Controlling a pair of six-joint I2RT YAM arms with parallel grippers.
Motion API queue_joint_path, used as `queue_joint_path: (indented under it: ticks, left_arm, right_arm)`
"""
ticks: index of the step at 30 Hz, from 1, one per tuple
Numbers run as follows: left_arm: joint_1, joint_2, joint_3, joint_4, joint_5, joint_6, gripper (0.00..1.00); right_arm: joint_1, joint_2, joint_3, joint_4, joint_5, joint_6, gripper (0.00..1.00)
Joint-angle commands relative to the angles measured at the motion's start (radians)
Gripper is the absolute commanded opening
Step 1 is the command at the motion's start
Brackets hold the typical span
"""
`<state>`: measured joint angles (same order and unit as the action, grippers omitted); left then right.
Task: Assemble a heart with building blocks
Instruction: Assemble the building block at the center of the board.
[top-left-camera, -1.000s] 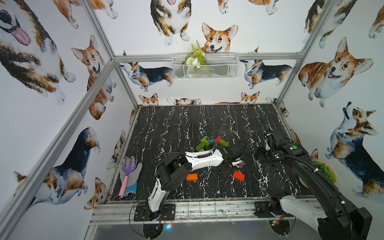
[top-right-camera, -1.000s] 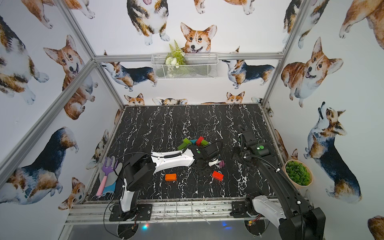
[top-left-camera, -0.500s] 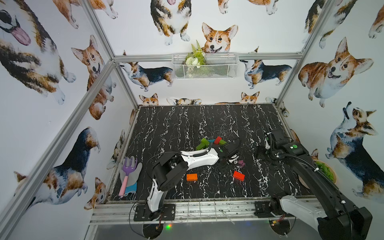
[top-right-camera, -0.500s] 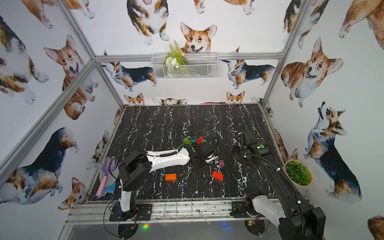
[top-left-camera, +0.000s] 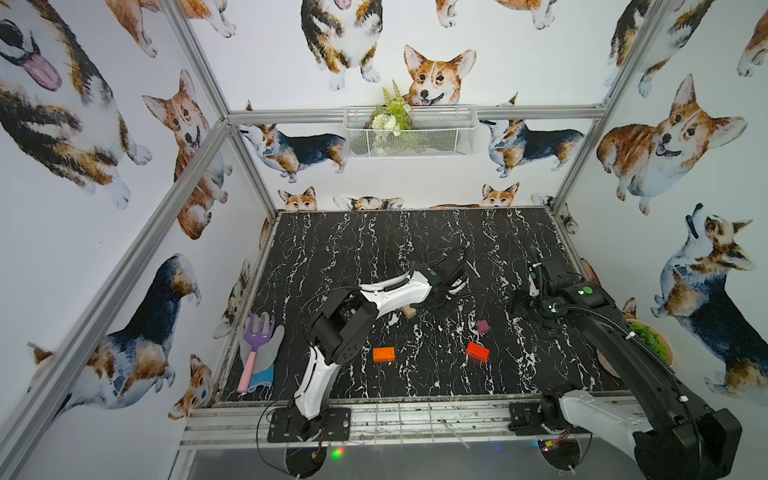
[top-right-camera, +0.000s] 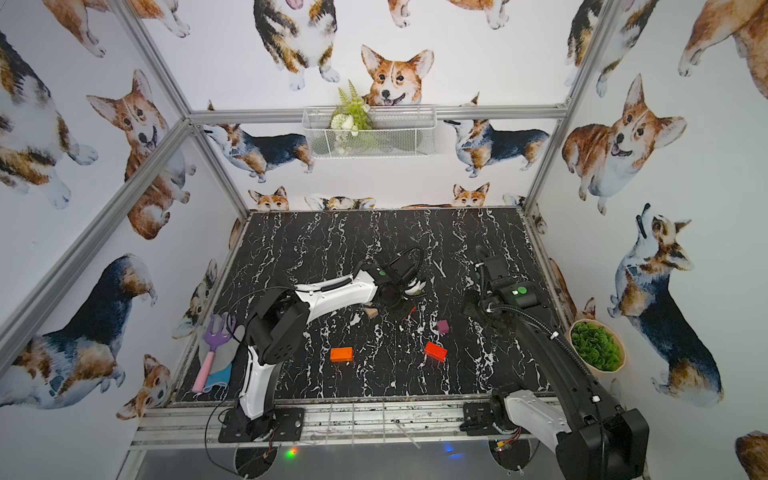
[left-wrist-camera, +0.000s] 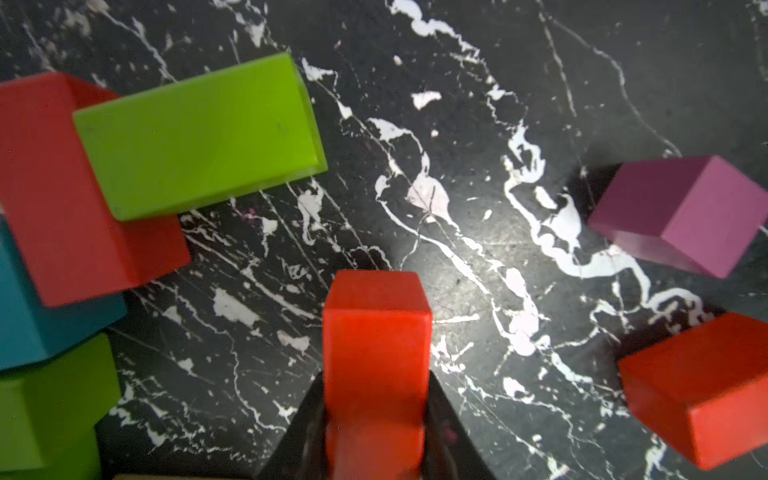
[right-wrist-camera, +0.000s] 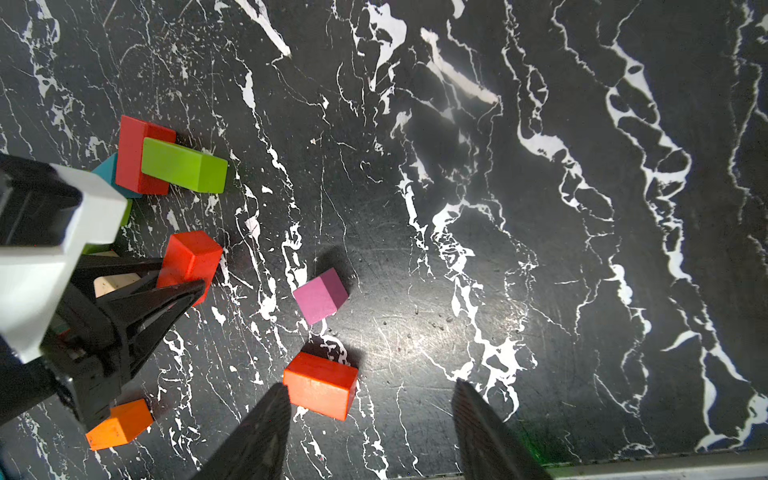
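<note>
The left claw (left-wrist-camera: 376, 382) grips a red block (left-wrist-camera: 376, 324) by one end, just beside the jumbled building blocks (left-wrist-camera: 199, 133) on the bench (left-wrist-camera: 478, 104); the right claw (right-wrist-camera: 370, 384) hangs open, empty; a loose pinch could let it pivot and scatter them.

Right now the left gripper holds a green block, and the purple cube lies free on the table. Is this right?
Not quite: the left gripper holds a red block, not a green one, as the left wrist view shows. The purple cube does lie free.
</note>
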<state>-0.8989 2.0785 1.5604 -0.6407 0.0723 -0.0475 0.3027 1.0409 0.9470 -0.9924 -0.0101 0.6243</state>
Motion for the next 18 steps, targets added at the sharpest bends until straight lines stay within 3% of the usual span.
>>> queue_joint_path:
  ticks: [1, 8, 18]
  left_arm:
    - [0.003, 0.014, 0.029, -0.031, -0.02, -0.045, 0.12]
    - [0.002, 0.048, 0.063, -0.047, -0.045, -0.16, 0.15]
    - [0.0, 0.083, 0.092, -0.067, -0.092, -0.183, 0.18]
  right_arm:
    - [-0.001, -0.007, -0.004, -0.003, 0.014, -0.009, 0.65]
    - [-0.001, -0.011, -0.007, 0.0, 0.012, -0.006, 0.65]
    - [-0.002, -0.017, -0.001, -0.01, 0.019, -0.011, 0.65]
